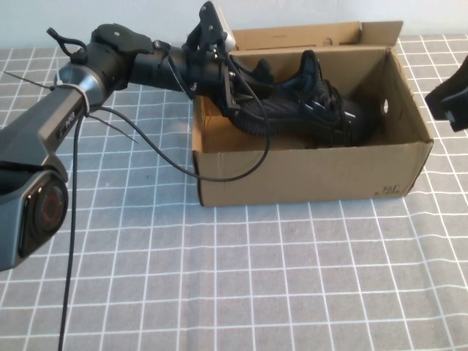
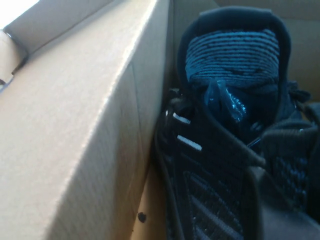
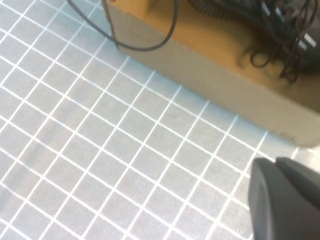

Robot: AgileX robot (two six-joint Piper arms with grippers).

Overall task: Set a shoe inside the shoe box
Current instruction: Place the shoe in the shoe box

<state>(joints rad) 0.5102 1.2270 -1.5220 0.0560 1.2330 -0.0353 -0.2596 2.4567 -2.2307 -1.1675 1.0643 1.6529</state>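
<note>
Inside the shoe box (image 1: 307, 179), at its left end, the left gripper (image 1: 232, 95) has its fingers clamped on the heel end of the shoe (image 1: 311, 110); the left wrist view shows the collar and bluish lining close up, w/ the box's cardboard wall just beside the shoe. The shoe sits within the box walls, heel left, toe toward the right end near the round side hole, tilted a bit w/ the heel higher; whether the sole is fully down on the box floor I can't tell. Step in hand looks like the placing itself, approx. at the end of the lowering. Next move prob. calls for spreading the fingers to let go, then lifting the arm up and left clear of the left wall and the upright far flap w/o dragging the shoe out. The right gripper (image 1: 450, 102) hangs off the box's right end above the checked desk (image 1: 241, 285), fingers together, empty, apart from everything.
</note>
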